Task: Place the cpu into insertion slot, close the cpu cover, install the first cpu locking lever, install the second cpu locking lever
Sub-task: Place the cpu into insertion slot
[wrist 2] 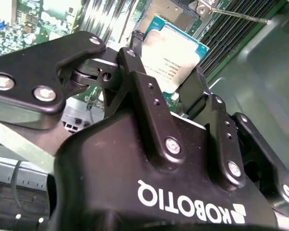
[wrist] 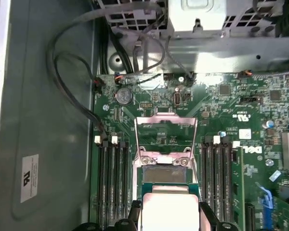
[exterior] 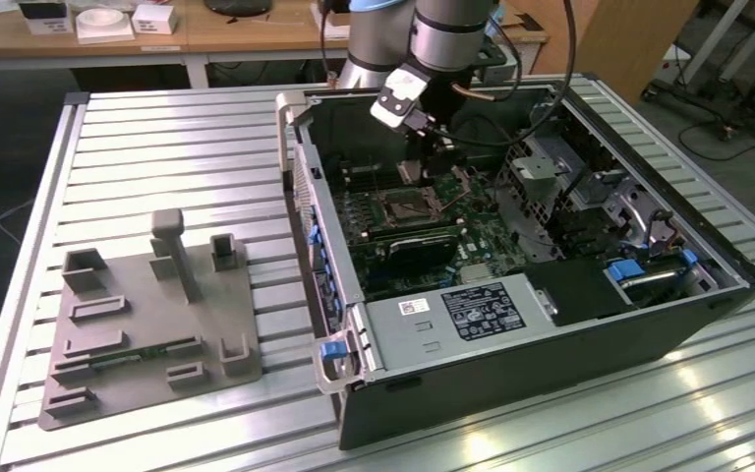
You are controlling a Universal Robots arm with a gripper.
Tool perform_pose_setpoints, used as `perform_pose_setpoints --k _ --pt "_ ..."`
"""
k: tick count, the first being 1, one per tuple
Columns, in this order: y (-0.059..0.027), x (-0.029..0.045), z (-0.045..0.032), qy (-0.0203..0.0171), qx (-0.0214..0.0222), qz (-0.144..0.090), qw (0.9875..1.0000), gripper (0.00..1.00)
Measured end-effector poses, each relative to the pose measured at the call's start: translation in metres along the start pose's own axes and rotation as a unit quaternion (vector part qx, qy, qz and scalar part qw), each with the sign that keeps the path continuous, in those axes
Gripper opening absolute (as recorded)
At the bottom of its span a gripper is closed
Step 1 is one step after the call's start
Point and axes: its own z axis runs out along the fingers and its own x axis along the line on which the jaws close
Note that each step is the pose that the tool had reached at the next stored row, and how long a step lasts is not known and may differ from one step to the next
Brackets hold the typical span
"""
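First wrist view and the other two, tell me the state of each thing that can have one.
gripper: shut on the cpu.
cpu: held between the fingers over the insertion slot, not seated.
insertion slot: uncovered and empty.
cpu cover: swung open, raised off the slot.
computer case: lying flat, side open.

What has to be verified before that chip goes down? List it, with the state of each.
1. Grip: gripper shut on the chip, holding it by two opposite edges. Ok.
2. Way in: cover stands swung up, off the socket. Ok.
3. Socket bare: ok for the visible part; the chip hides the rest.
4. Chip square over the socket: cannot tell.
5. Chip turned the right way round: cannot tell.
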Motion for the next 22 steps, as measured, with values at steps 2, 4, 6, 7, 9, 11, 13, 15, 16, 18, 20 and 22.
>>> perform_pose_setpoints --k 2,4,6,7,9,11,13,15,16,18,20,22 --pt "-0.0018 0.0014 0.0036 0.0000 0.0000 0.000 1.0000 0.54" --pt "-0.0029 0.0026 0.0066 0.0000 0.0000 0.000 1.0000 0.54" --pt "-0.0030 0.0027 0.0071 -0.0001 0.0001 0.000 1.0000 0.54" --pt "-0.0030 0.0027 0.0071 -0.0002 0.0001 0.000 1.0000 0.54" --pt "-0.0031 0.0026 0.0084 0.0000 0.0000 0.000 1.0000 0.54" --pt "-0.0031 0.0026 0.0084 0.0000 0.0000 0.000 1.0000 0.54" --pt "-0.0031 0.0026 0.0085 0.0000 0.0001 0.000 1.0000 0.54" --pt "-0.0031 0.0026 0.0085 -0.0001 0.0001 0.000 1.0000 0.54" --pt "-0.0031 0.0026 0.0085 0.0000 0.0000 0.000 1.0000 0.54" --pt "-0.0031 0.0026 0.0085 0.0000 0.0000 0.000 1.0000 0.54" --pt "-0.0031 0.0029 0.0094 0.0002 -0.0001 0.000 1.0000 0.54" --pt "-0.0033 0.0033 0.0123 -0.0001 0.0000 0.000 1.0000 0.54"
